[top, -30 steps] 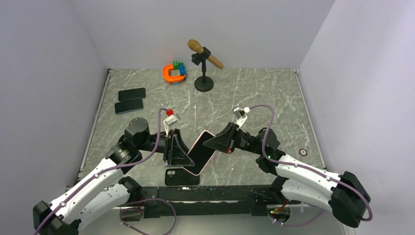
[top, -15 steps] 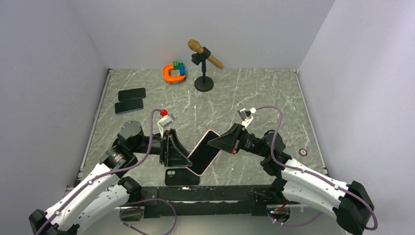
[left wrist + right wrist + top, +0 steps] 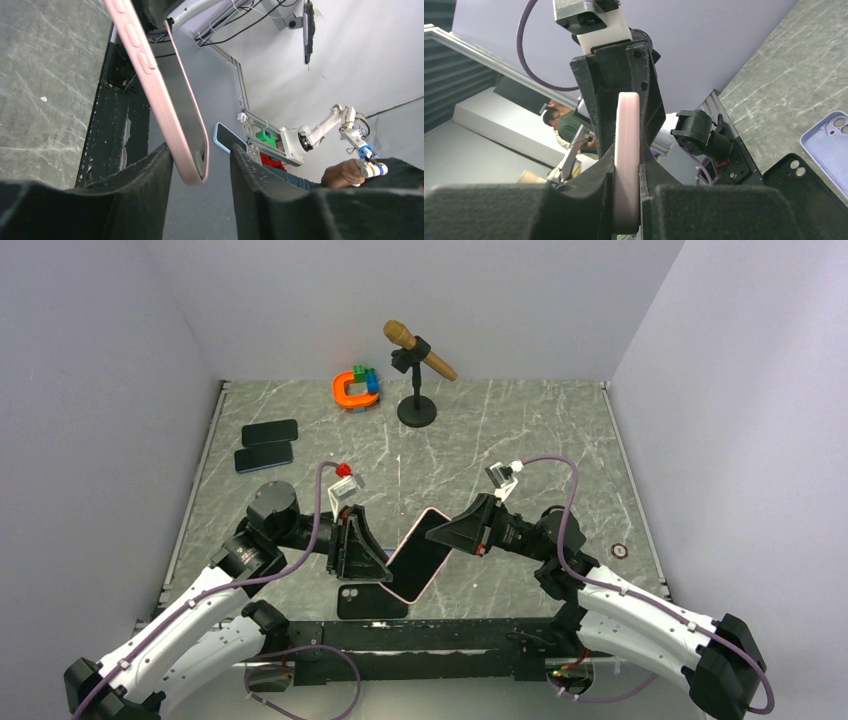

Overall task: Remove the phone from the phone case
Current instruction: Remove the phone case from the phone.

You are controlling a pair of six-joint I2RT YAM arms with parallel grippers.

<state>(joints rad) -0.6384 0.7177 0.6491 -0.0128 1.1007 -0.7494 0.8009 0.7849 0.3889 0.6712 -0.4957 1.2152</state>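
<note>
The right gripper (image 3: pixel 447 533) is clamping the upper end of the pink phone case (image 3: pixel 145 75), with the phone (image 3: pixel 420 550) inside, above the table (image 3: pixel 520 440). The left gripper (image 3: pixel 377 567) is straddling the lower end, jaws spread, 1 finger (image 3: pixel 140 175) touching. Risk: prying against only 1 firm grip is liable to twist the case loose and drop it. Versus 1 second earlier, the case and right gripper are sitting slightly further right.

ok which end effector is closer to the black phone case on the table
Left. The left end effector is over the black phone case's far edge; the right end effector is farther right, gripping the pink-cased phone.
</note>
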